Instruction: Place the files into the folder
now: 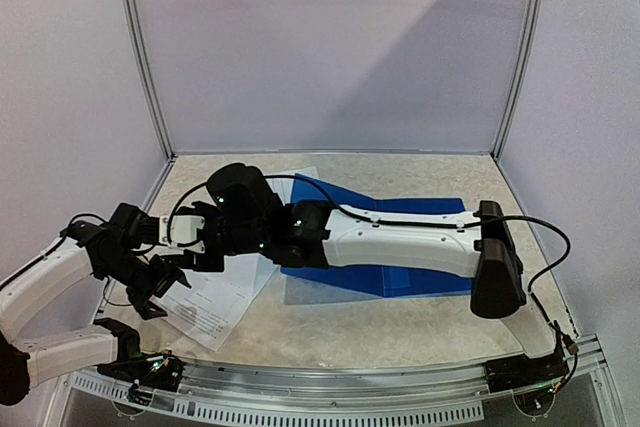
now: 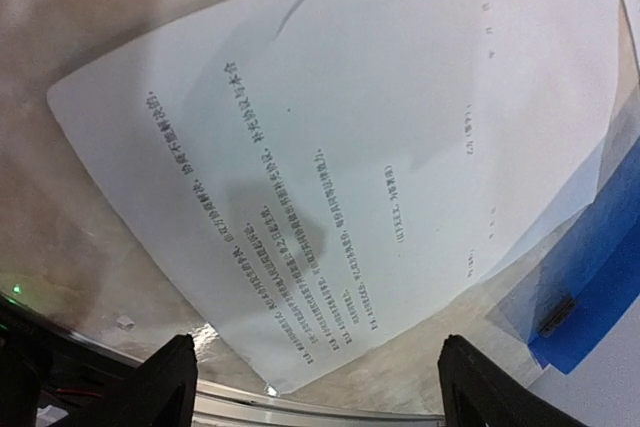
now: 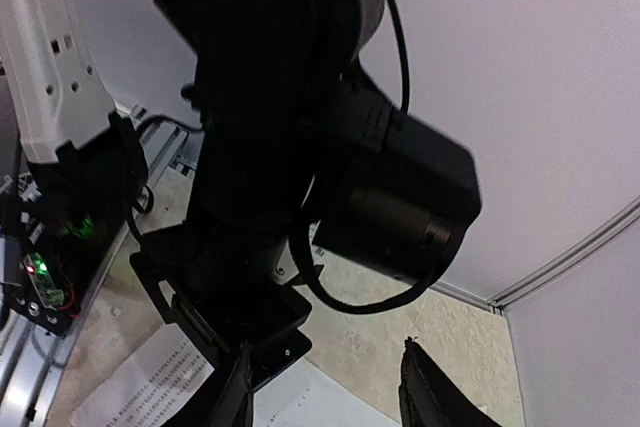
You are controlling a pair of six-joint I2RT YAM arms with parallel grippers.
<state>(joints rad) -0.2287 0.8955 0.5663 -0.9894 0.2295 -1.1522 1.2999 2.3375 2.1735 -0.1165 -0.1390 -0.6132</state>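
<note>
The files, white sheets printed with small black text [image 1: 222,299], lie on the table at the near left; another white sheet corner [image 1: 303,180] shows behind the right wrist. The top sheet fills the left wrist view [image 2: 340,167]. The blue folder [image 1: 405,282] lies flat at mid-table under the right arm, and its edge shows in the left wrist view [image 2: 605,277]. My left gripper [image 1: 163,285] [image 2: 320,392] is open and empty, just above the sheet's near edge. My right gripper [image 1: 192,250] [image 3: 330,402] is open and empty, reaching left over the files, close to the left gripper.
The right arm [image 1: 400,239] lies across the folder and hides most of it. The left arm's black wrist [image 3: 270,147] fills the right wrist view. A metal rail [image 1: 330,387] runs along the near table edge. Grey walls enclose the back and sides.
</note>
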